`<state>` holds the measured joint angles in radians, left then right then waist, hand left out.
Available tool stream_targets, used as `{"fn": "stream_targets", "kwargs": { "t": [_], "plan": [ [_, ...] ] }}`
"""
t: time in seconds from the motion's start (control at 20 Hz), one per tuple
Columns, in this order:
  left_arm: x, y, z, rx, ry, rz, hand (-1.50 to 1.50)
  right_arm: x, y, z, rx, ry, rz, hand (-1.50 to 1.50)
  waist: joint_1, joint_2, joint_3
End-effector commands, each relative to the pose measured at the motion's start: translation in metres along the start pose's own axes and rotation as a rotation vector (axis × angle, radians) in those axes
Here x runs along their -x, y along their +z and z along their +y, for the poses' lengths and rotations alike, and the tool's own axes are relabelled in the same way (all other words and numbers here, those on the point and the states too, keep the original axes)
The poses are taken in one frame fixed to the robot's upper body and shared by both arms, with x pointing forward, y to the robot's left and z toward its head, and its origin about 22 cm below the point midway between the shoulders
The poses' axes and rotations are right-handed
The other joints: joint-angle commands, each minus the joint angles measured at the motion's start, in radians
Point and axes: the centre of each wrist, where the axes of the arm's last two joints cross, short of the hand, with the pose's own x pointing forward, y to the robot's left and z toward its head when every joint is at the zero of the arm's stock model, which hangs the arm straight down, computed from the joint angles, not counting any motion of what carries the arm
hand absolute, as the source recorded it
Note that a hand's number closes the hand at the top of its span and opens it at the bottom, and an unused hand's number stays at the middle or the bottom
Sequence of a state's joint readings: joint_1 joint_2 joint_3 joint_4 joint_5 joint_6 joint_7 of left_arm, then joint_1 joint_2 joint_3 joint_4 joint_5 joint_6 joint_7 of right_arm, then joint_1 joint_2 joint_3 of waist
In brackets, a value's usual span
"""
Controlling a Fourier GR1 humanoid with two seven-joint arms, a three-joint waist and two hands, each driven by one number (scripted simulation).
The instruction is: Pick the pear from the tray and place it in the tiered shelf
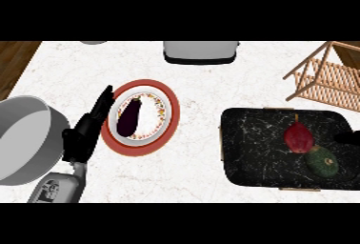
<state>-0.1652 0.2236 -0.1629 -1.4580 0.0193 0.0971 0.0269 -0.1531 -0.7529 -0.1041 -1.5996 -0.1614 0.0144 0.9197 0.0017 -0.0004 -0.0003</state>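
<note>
A red pear [299,137] lies on the black marble tray [246,147] at the right, stem pointing away from me. The wooden tiered shelf [330,78] stands behind the tray at the far right. My left hand [85,129] rests open at the left, its straight fingers lying along the left rim of a red plate, far from the pear. At the right edge a small dark part of my right hand [349,138] shows just right of the pear and apart from it; the rest is cut off.
A green avocado [323,162] lies on the tray just in front of the pear. The red-rimmed plate [169,102] holds a dark eggplant [129,117]. A grey pot [25,138] sits at the far left, and a grey toaster [200,51] at the back.
</note>
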Motion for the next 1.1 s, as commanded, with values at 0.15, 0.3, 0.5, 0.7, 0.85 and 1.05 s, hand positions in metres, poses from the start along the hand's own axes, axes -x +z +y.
{"fn": "stream_targets", "kwargs": {
  "t": [0.15,0.3,0.5,0.7,0.85,1.05],
  "plan": [
    [0.006,-0.01,-0.006,0.007,0.005,0.013,0.0,-0.014,0.013,0.013,0.044,0.024,0.001,-1.5,-0.004,0.0,0.0],
    [0.001,-0.001,-0.008,-0.004,-0.007,-0.012,0.0,-0.015,0.004,0.012,0.044,0.01,0.017,-1.5,-0.001,0.0,0.0],
    [0.0,-0.007,-0.022,-0.017,-0.004,-0.014,0.0,-0.026,-0.015,0.02,0.034,0.022,0.034,-1.5,0.002,0.001,0.0],
    [-0.001,-0.012,-0.003,-0.022,0.006,-0.003,0.0,-0.01,0.0,0.023,0.026,0.014,0.052,-1.5,-0.004,0.0,0.0],
    [-0.009,-0.005,-0.01,0.001,-0.002,0.001,0.0,-0.022,-0.003,0.046,0.04,0.014,0.051,-1.5,0.001,0.0,0.0],
    [0.01,0.002,-0.008,0.002,-0.007,0.0,0.0,-0.016,-0.014,0.068,0.016,0.033,0.07,-1.5,0.002,0.001,0.0]
  ]
}}
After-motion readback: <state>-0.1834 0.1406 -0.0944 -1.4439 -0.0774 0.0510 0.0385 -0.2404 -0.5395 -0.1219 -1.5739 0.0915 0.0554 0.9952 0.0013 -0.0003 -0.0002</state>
